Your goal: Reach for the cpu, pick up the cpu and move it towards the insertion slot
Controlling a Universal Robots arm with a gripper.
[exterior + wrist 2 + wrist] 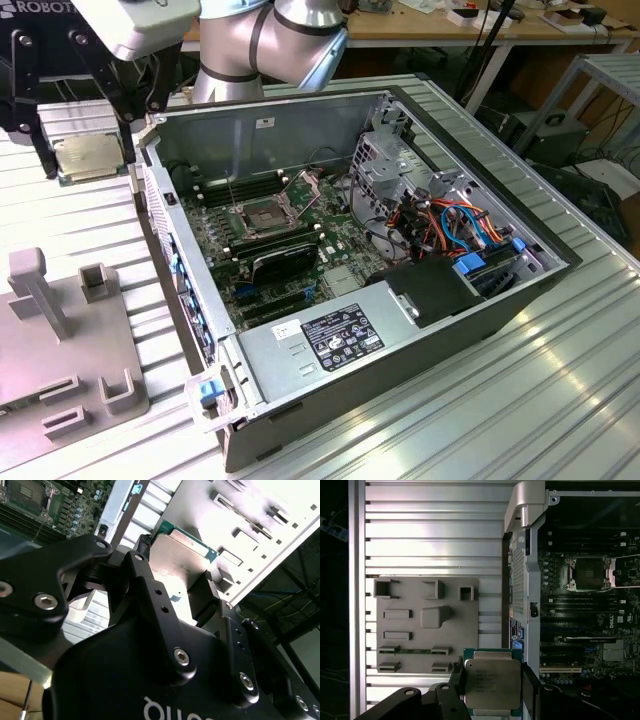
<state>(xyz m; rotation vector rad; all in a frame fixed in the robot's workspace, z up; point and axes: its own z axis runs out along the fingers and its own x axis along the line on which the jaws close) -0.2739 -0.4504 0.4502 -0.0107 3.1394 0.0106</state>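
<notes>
So the gripper is clamped on the cpu, one black finger on each side of it. In the exterior view the chip hangs in the air above the ribbed metal table, just outside the computer case, near the case's corner by the arm's base. The silver lid faces the camera and the green board edge peeks out around it.

In both wrist views you can see the chip pinched between the fingers, flat silver lid with green trim.

The insertion slot sits on the green motherboard inside the open case, well apart from the chip. Its silver frame and dark centre show up in the first wrist view too.

A grey plastic holder tray with little blocks and pockets rests on the table outside the case, on the exterior view's left, below the raised chip.
</notes>
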